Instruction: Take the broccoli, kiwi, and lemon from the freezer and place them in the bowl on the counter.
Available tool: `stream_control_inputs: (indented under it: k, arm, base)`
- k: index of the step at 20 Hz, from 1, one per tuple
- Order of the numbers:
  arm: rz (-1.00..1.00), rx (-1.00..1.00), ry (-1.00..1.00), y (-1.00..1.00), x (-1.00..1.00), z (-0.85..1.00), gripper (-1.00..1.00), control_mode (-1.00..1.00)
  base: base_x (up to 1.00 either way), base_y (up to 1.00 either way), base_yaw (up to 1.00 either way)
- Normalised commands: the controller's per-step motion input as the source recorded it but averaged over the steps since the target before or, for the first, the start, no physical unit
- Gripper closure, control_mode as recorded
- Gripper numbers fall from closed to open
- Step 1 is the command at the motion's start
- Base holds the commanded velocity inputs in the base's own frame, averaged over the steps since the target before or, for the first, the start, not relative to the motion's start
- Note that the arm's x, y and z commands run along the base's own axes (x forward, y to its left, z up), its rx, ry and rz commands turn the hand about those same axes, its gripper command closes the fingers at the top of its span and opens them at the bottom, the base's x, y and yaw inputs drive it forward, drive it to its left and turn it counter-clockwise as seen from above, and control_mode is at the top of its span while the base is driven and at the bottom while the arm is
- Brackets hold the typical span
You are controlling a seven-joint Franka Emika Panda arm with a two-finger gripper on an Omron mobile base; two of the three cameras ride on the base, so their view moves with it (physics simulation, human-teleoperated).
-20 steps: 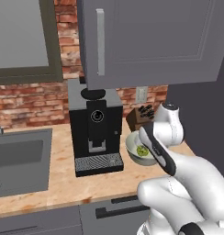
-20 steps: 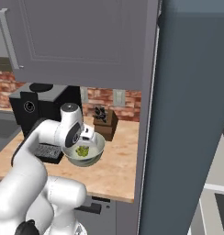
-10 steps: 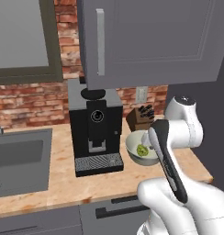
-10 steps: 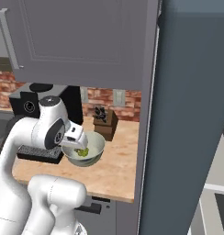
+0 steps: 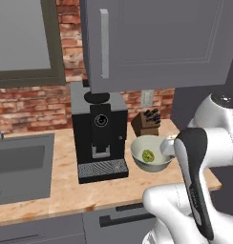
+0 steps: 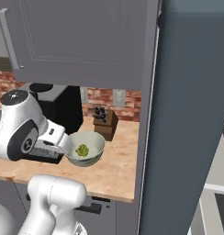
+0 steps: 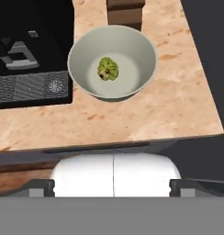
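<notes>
The broccoli (image 7: 108,69), a bumpy yellow-green floret, lies alone in the middle of the pale grey-green bowl (image 7: 146,50) on the tan counter (image 7: 173,110). The same broccoli (image 5: 147,156) and bowl (image 5: 137,155) show beside my arm in the left base view. My gripper (image 7: 113,187) hangs above the counter's front edge and looks down on the bowl from a distance. Its fingertips (image 7: 42,187) stand far apart, open, with nothing between them. The dark grey freezer (image 6: 192,114) rises at the right, its door open. The kiwi and the lemon are out of view.
A black coffee machine (image 5: 99,133) stands just left of the bowl, and a brown knife block (image 5: 147,122) stands behind it against the brick wall. A sink (image 5: 18,162) lies at far left. Grey wall cupboards (image 5: 152,43) hang low over the counter.
My arm has drawn back from over the bowl toward the counter's front edge, its elbow folding up. The gripper stays open. The broccoli has not moved in the bowl.
</notes>
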Motion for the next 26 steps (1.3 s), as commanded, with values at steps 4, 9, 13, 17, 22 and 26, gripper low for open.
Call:
stream_control_inputs:
  k: [4,9,13,17,22,26]
  arm:
    - [0.0,-0.01,0.0,0.08,-0.35,1.0,-1.0,-1.0]
    - [0.0,-0.01,0.0,0.01,-0.23,1.0,-1.0,-1.0]
    - [0.0,0.0,0.0,-0.06,-0.57,0.61,-1.0,-1.0]
    - [0.0,0.0,0.0,-0.08,-0.79,0.22,-1.0,-1.0]
    - [0.01,0.0,-0.01,0.0,-0.41,0.0,-1.0,-1.0]
    - [0.0,0.0,-0.05,0.0,-0.01,-0.03,-1.0,-1.0]
  base:
    - [0.0,0.0,0.0]
    - [0.0,0.0,0.0]
    - [0.0,0.0,0.0]
    - [0.0,0.0,0.0]
    - [0.0,0.0,0.0]
    - [0.0,0.0,0.0]
